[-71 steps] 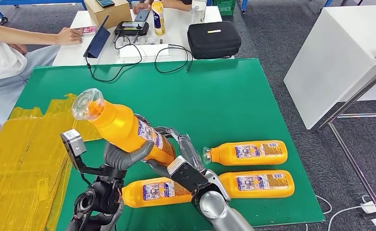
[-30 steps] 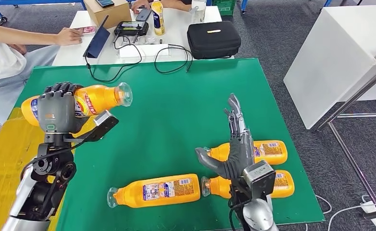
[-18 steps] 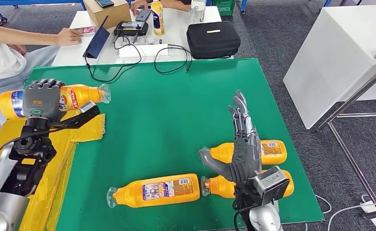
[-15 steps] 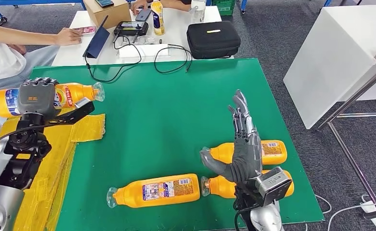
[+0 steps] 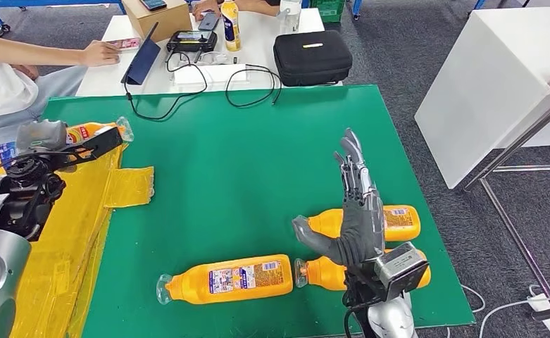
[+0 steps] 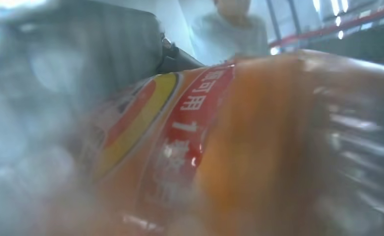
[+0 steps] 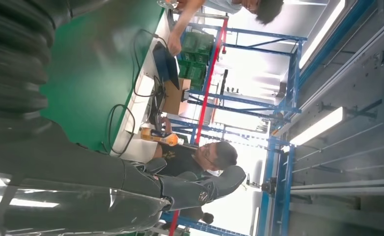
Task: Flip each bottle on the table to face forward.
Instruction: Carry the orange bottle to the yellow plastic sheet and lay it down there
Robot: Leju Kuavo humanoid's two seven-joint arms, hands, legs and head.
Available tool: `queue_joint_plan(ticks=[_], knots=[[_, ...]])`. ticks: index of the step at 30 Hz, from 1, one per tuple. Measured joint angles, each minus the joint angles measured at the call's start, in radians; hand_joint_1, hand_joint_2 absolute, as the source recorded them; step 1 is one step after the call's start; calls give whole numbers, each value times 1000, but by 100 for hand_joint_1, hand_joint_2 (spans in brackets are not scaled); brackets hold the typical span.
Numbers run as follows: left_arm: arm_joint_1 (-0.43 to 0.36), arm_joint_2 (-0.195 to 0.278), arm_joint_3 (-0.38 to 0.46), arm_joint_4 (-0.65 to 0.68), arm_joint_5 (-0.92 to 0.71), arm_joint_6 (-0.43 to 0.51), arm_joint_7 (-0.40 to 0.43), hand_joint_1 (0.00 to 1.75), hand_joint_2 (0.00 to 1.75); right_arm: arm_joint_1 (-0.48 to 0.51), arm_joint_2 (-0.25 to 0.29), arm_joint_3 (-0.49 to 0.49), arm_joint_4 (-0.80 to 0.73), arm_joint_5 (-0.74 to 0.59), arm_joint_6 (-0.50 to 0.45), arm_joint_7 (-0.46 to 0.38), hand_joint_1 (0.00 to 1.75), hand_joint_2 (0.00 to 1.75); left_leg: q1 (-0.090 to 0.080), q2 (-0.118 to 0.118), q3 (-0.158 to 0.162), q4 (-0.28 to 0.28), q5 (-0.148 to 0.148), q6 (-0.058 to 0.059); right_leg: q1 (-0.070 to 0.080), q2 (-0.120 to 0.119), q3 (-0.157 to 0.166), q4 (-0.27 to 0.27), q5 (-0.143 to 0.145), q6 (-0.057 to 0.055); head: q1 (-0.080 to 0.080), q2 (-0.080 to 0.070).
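Orange bottle (image 5: 82,132) is gripped by the left hand (image 5: 41,134) above the yellow-taped table edge (image 5: 60,232); the right hand (image 5: 356,211) is held open, fingers spread, over two lying bottles (image 5: 398,222).

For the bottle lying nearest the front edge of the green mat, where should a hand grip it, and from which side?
Probably around the labelled middle of the front bottle, from above. It lies flat, cap end pointing left, with open mat before and behind. The open right hand is nearest.
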Motion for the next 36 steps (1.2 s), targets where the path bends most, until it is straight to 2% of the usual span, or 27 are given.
queue_joint_plan(ticks=[6,15,22,23,26,27,36], knots=[[1,-28,32,54,70,-47,-51,175,175,-9,2,-4,2,9,6,7,0,175,0,0,0,0,0,0,0,0,0,0,0,0,0,0],[64,-66,67,91,138,-52,-95,175,175,-24,5,-3,23,18,18,19,0,175,0,0,0,0,0,0,0,0,0,0,0,0,0,0],[111,-79,86,106,154,-37,-81,175,175,-37,5,3,38,19,19,25,0,175,0,0,0,0,0,0,0,0,0,0,0,0,0,0],[116,-79,87,108,153,-31,-71,150,175,-39,5,5,40,19,19,27,0,175,0,0,0,0,0,0,0,0,0,0,0,0,0,0],[129,-80,89,116,145,-13,-43,20,175,-44,6,11,46,19,18,32,0,175,0,0,0,0,0,0,0,0,0,0,0,0,0,0],[132,-80,91,118,142,-6,-33,1,175,-46,6,12,48,19,17,34,0,175,0,0,0,0,0,0,0,0,0,0,0,0,0,0],[144,-80,108,133,129,23,18,0,175,-52,11,16,60,26,17,42,0,175,0,0,0,0,0,0,0,0,0,0,0,0,0,0]])
